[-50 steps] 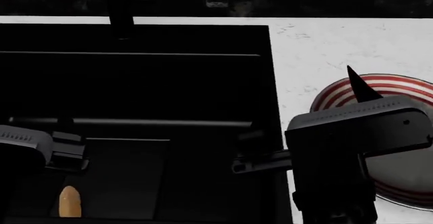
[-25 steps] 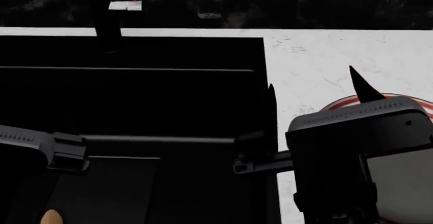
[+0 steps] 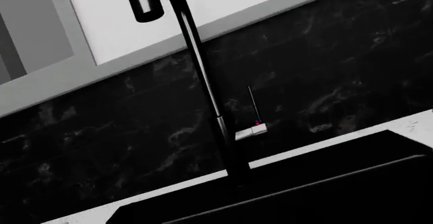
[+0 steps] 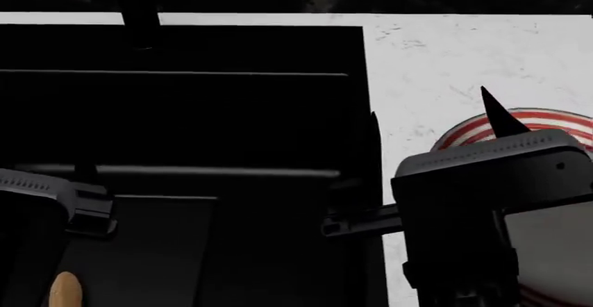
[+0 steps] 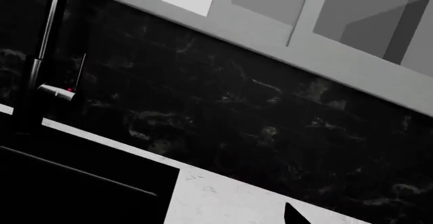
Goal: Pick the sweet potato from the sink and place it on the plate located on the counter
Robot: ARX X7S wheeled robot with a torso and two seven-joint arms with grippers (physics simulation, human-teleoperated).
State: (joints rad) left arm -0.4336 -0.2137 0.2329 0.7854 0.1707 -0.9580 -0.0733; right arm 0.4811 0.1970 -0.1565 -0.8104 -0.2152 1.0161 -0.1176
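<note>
Only the orange-tan tip of the sweet potato (image 4: 65, 291) shows, at the near left of the black sink (image 4: 185, 112), by the head view's lower edge. My left arm's wrist (image 4: 79, 206) hovers just above and beside it; its fingers are lost against the dark basin. The red-and-white striped plate (image 4: 546, 121) lies on the white counter (image 4: 445, 57) to the right, mostly hidden under my right arm. My right gripper (image 4: 432, 123) points away from me over the sink's right rim, its dark fingertips (image 4: 498, 116) spread wide, holding nothing.
A black faucet (image 3: 203, 82) with a small side lever (image 3: 252, 131) stands behind the sink against a dark marbled backsplash (image 5: 271, 112). The sink (image 3: 325, 183) has stepped ledges. The counter (image 5: 223, 198) runs on to the right of the basin.
The head view tilted up and then down, so the sink, the plate and the sweet potato tip shifted in the picture. Both arms keep about the same pose.
</note>
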